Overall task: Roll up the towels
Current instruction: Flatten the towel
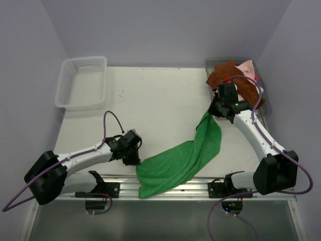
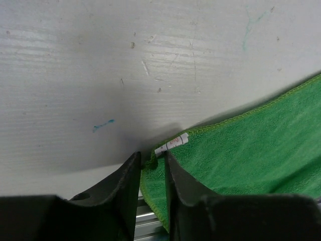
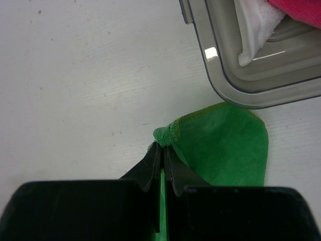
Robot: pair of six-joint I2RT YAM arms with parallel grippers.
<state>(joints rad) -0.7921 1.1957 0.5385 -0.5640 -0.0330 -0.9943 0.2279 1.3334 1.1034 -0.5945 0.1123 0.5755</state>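
The green towel (image 1: 180,155) is lying on the table (image 1: 160,95). Its long axis is running diagonally from the near edge, left of centre, toward the grey tray (image 3: 230,80) at far right. The left gripper (image 2: 153,161) is pinching the near-left hem beside the white label (image 2: 171,144), with its fingers almost together on the cloth. The right gripper (image 3: 162,149) is clamping a bunched fold at the far end, just short of the tray. The near end is overhanging the front edge.
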